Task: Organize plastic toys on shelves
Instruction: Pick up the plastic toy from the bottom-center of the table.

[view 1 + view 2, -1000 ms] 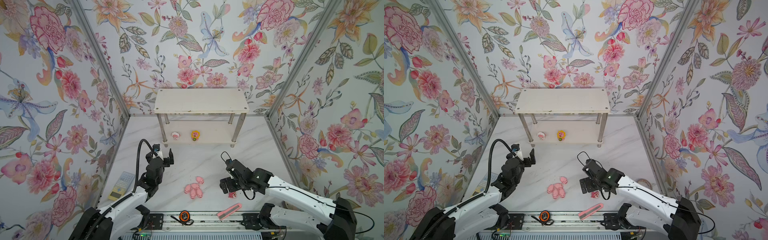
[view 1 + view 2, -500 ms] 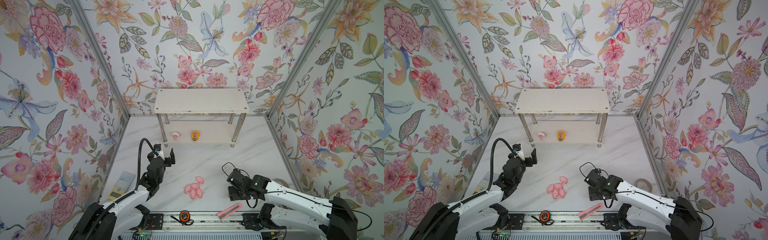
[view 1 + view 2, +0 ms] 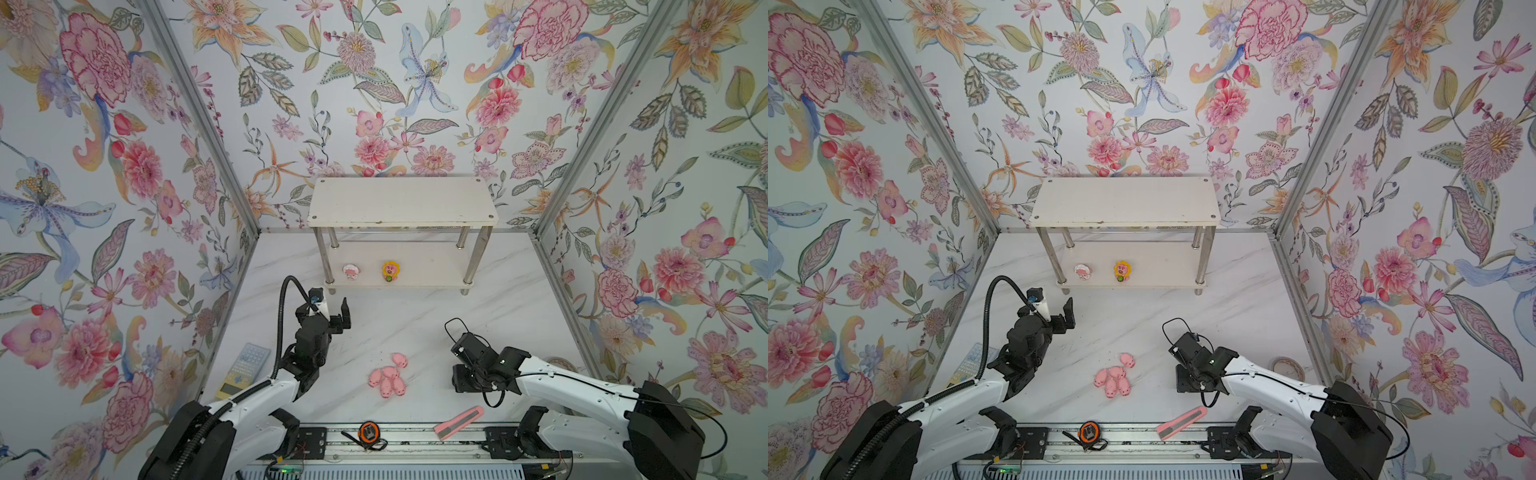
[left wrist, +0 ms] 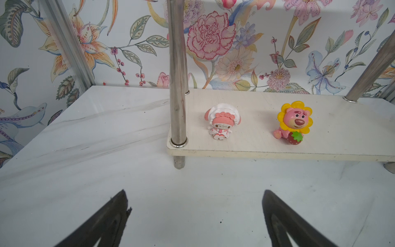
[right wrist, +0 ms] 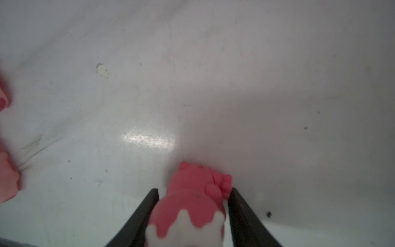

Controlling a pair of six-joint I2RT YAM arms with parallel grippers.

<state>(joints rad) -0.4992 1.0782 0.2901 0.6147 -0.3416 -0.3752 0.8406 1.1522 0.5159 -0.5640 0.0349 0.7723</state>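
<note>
The shelves (image 3: pixel 403 203) (image 3: pixel 1123 201) stand at the back wall. On the lower board (image 4: pixel 245 141) sit a whitish figurine (image 3: pixel 351 272) (image 4: pixel 220 124) and a yellow-flower figurine (image 3: pixel 390 271) (image 4: pixel 294 123). Several tiny pink pigs (image 3: pixel 386 380) (image 3: pixel 1113 380) lie clustered on the floor between the arms. My left gripper (image 3: pixel 332 309) (image 4: pixel 194 192) hangs open and empty in front of the shelf's left leg. My right gripper (image 3: pixel 467 380) (image 5: pixel 194 190) points down at the floor, half open around a red-pink figurine (image 5: pixel 192 198) that the top views hide.
A grey keypad remote (image 3: pixel 243 370) lies by the left wall. An orange-black tape measure (image 3: pixel 368 432) and a flat pink-and-grey bar (image 3: pixel 459 423) rest at the front rail. A tape roll (image 3: pixel 1285 368) sits near the right wall.
My right gripper has dropped a little toward the front and half closed its jaws around the red-pink figurine. The left gripper has barely shifted and stays open.
</note>
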